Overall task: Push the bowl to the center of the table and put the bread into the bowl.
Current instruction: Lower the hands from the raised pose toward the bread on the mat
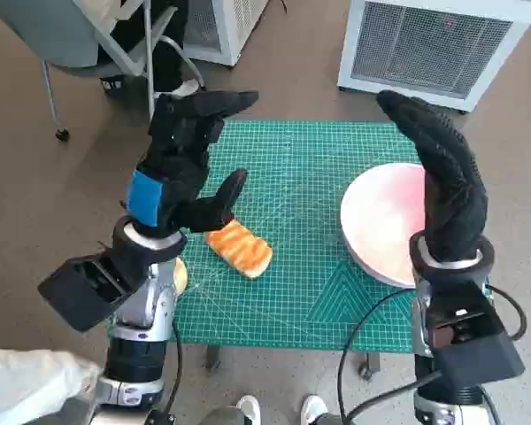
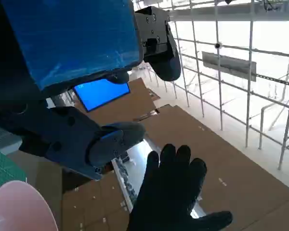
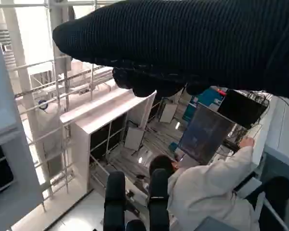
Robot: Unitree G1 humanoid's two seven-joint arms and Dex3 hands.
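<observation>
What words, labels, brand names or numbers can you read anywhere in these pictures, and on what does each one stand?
No text can be read in any view.
Green cutting mat: printed grid lines only; any figures along them are too small to read.
Blue screen in the left wrist view: plain, nothing readable.
Bowl, bread, both hands: no markings.

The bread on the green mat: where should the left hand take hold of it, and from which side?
Grip the bread probably across its short width at the middle, coming from above. It lies flat and elongated on the green mat, with both long sides free; the left hand is raised above it, holding nothing.
</observation>
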